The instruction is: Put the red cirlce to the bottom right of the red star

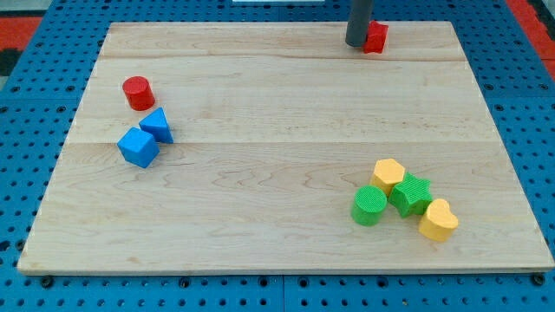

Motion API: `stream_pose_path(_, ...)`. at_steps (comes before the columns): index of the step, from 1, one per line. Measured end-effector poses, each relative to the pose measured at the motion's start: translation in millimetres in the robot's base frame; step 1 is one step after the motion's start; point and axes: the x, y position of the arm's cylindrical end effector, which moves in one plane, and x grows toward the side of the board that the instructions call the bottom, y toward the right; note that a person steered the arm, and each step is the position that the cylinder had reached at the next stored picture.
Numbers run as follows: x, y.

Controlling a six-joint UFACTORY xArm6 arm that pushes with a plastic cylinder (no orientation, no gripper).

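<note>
The red circle [137, 92] is a short red cylinder at the view's upper left of the wooden board [277, 165]. The red star [375, 37] lies at the view's top edge, right of centre, partly hidden by my rod. My tip [356, 43] rests against the red star's left side. The red circle is far to the left of the tip and the star.
A blue triangle block [158, 125] and a blue cube [138, 146] sit just below the red circle. At the view's lower right are a yellow hexagon [388, 174], a green cylinder [369, 205], a green block [410, 194] and a yellow heart [438, 219].
</note>
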Motion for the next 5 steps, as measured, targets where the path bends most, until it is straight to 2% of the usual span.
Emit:
stream_pose_path(1, 20, -22)
stream_pose_path(2, 61, -87)
stream_pose_path(3, 55, -170)
stream_pose_path(4, 22, -259)
stream_pose_path(5, 35, -351)
